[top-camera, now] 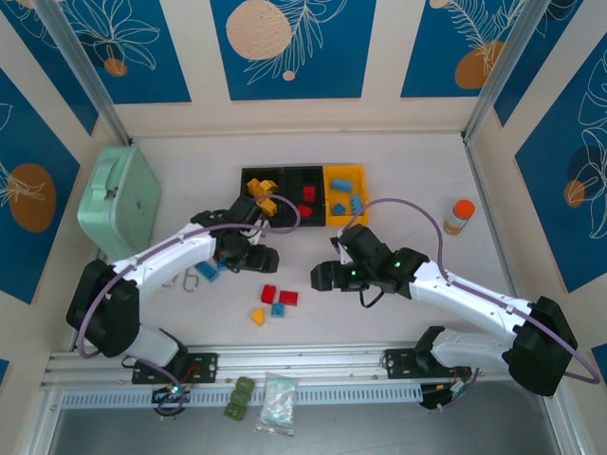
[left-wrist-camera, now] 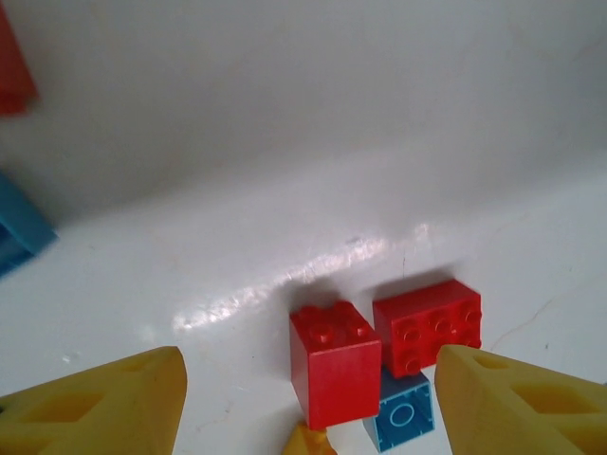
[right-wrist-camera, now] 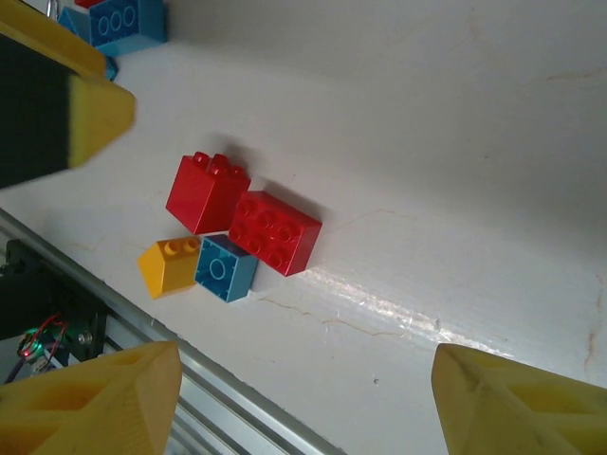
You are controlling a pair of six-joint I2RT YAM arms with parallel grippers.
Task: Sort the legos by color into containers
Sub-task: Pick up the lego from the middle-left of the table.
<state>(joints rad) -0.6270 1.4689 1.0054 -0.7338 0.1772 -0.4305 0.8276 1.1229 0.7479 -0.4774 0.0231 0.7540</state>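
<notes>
We see our left gripper (top-camera: 269, 258) and right gripper (top-camera: 321, 277) both spread wide, gripping and touching nothing, hovering on either side of the loose legos (top-camera: 277, 298).

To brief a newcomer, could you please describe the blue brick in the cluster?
Midway along the white table's front edge, four plastic bricks huddle. The blue one sits beside the yellow wedge and the flat red brick; it alone is blue.

White arm links (top-camera: 171, 248), black joints (top-camera: 541, 346), looping lilac cables (top-camera: 391, 200), yellow wedge-shaped jaws, tiny green lights (top-camera: 398, 254)
</notes>
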